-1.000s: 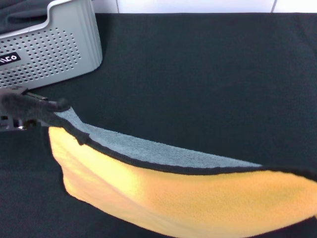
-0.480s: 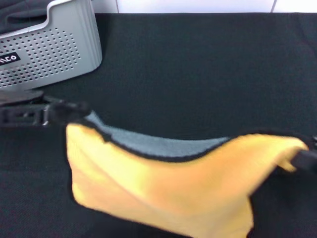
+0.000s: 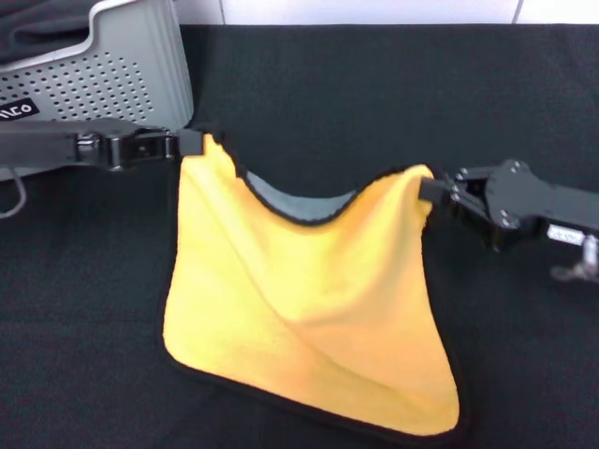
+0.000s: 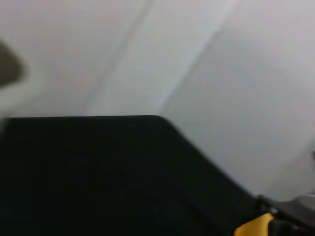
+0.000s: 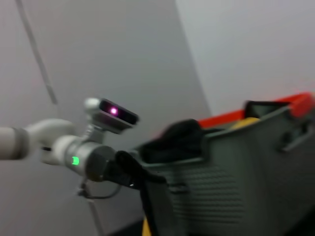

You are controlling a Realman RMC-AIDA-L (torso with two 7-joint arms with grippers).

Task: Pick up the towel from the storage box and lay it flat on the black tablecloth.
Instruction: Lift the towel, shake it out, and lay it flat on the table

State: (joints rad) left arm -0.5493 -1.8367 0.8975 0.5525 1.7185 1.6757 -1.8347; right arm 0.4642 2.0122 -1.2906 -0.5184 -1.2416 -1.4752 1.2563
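Observation:
The towel (image 3: 299, 309) hangs yellow-orange face toward me over the black tablecloth (image 3: 374, 94), its grey face showing in the sag of the top edge. My left gripper (image 3: 192, 143) is shut on its top left corner. My right gripper (image 3: 429, 190) is shut on its top right corner. The lower edge drapes toward the cloth near the front. The storage box (image 3: 103, 84), grey with round holes, stands at the far left; it also shows in the right wrist view (image 5: 231, 172). A yellow bit of the towel (image 4: 253, 227) shows in the left wrist view.
Dark cloth lies inside the storage box (image 3: 37, 28). A white wall runs behind the table's far edge (image 3: 374, 11). The left arm with its lit camera (image 5: 113, 115) shows in the right wrist view.
Both grippers have come down and moved farther from me and closer together. The towel went from a wide stretch to hanging as a narrower sheet with a sagging top edge.

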